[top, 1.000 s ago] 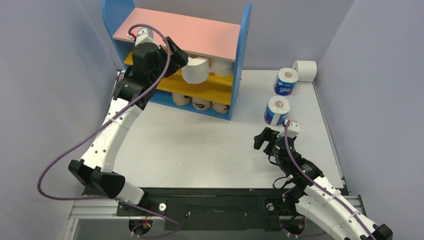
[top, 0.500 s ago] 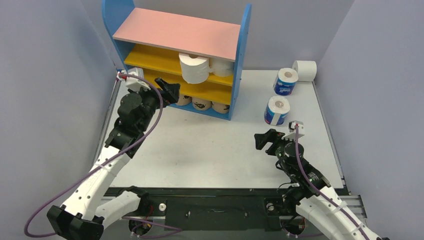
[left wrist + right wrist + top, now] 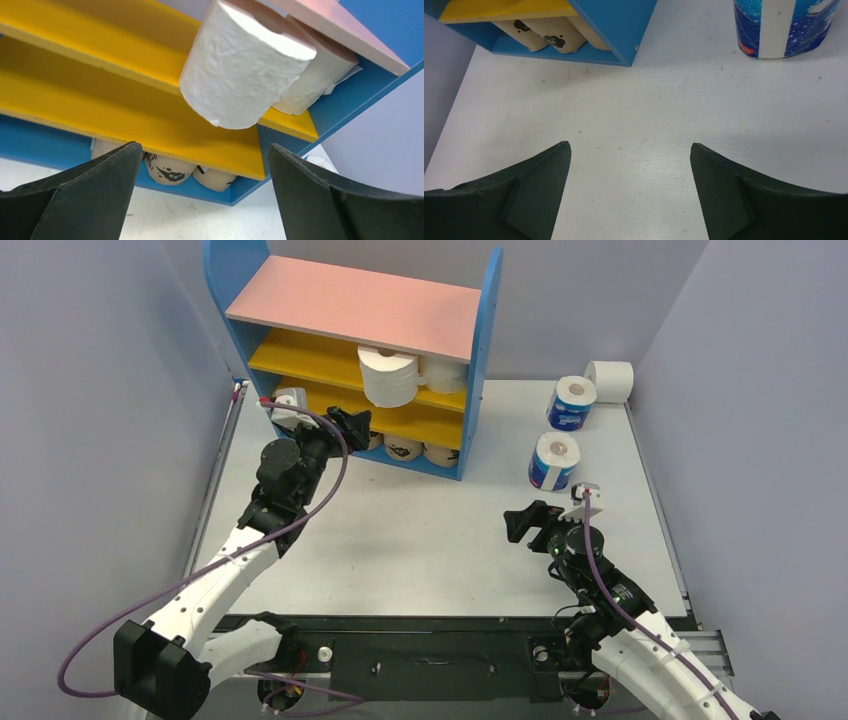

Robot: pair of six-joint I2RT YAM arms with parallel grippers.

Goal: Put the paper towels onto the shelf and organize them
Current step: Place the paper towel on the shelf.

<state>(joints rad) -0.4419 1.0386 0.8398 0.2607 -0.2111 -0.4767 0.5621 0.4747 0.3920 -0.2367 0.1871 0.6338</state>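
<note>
Drawn back from the shelf (image 3: 487,330) over the last second: the left gripper (image 3: 352,425), a second ago up at the upper yellow tier with a plain white roll (image 3: 388,375) between its fingers, half a second ago already clear of it, now lower and in front of the yellow tiers. Jaws spread wide, nothing between them. That roll now upright at the tier's front lip, its near edge past the board's edge as seen from the left wrist, beside a second white roll (image 3: 447,373) closer to the right side panel. Hardly shifted in the same second: the right gripper (image 3: 525,522), likewise wide and empty, well above the table (image 3: 400,530).

Above and ahead of the left fingertips, slightly right of centre: the released roll. Lower, just beyond the fingertips, under the lower yellow tier: tan rolls with black prints (image 3: 405,448) on the base. Ahead and right of the right gripper, near but apart: an upright blue-wrapped roll (image 3: 554,462). Farther on: a second blue-wrapped roll (image 3: 571,404) and a white roll on its side (image 3: 610,380).

Up and left of the left gripper: bare yellow board on the upper tier. Between the two grippers: open tabletop. Close on the left arm's outer side: the wall (image 3: 100,440). Close beyond the blue-wrapped rolls, to the right gripper's right: the table's edge.
</note>
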